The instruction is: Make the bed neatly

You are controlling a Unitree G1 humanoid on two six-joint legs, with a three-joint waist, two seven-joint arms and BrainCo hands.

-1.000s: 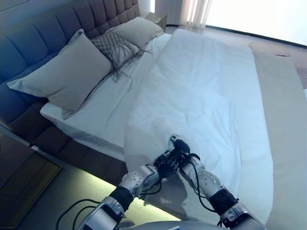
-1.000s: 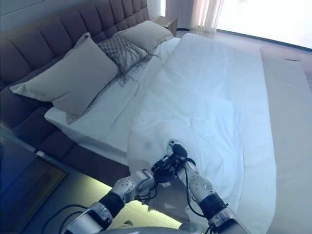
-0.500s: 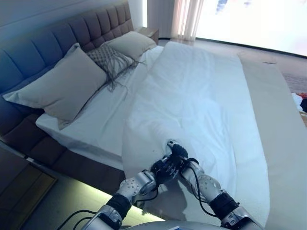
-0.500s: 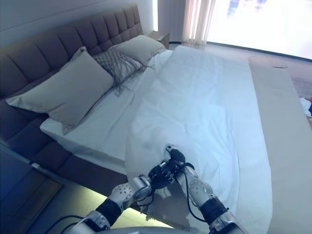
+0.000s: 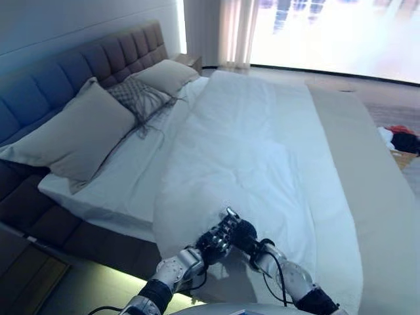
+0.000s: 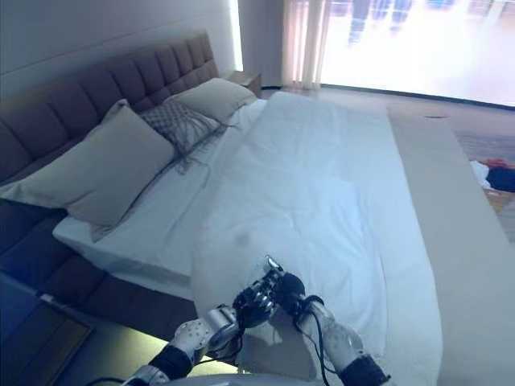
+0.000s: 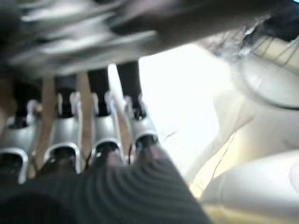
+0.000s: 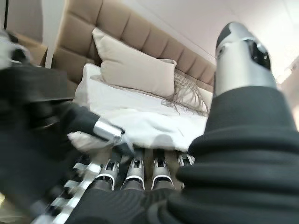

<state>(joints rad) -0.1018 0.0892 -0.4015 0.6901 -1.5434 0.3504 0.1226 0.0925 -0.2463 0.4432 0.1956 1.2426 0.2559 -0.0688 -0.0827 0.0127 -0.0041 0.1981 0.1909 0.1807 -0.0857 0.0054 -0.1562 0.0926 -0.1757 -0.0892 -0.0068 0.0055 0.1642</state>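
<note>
A white duvet (image 5: 256, 144) lies over the bed, bunched and creased along its middle. Its near edge (image 5: 177, 230) hangs over the side of the mattress. Between the duvet and the pillows a band of white sheet (image 5: 121, 180) is bare. My left hand (image 5: 211, 241) and right hand (image 5: 244, 234) are pressed close together at the duvet's near edge. In the left wrist view the left hand's fingers (image 7: 100, 126) are curled nearly shut with white cloth (image 7: 187, 93) beyond them. The right wrist view shows my right hand (image 8: 243, 56), with the left hand (image 8: 42, 135) crossing in front.
A large beige pillow (image 5: 72, 134), a patterned fringed cushion (image 5: 138, 98) and a second beige pillow (image 5: 164, 73) lean on the tufted headboard (image 5: 79, 62). A beige strip (image 5: 380, 197) runs along the bed's far end. Clothes (image 5: 397, 139) lie on something low and wooden. A dark nightstand (image 5: 23, 282) stands near left.
The camera has lifted, so more of the window and floor shows. Both hands stay together at the duvet's near edge, slightly lower and to the left in the picture.
</note>
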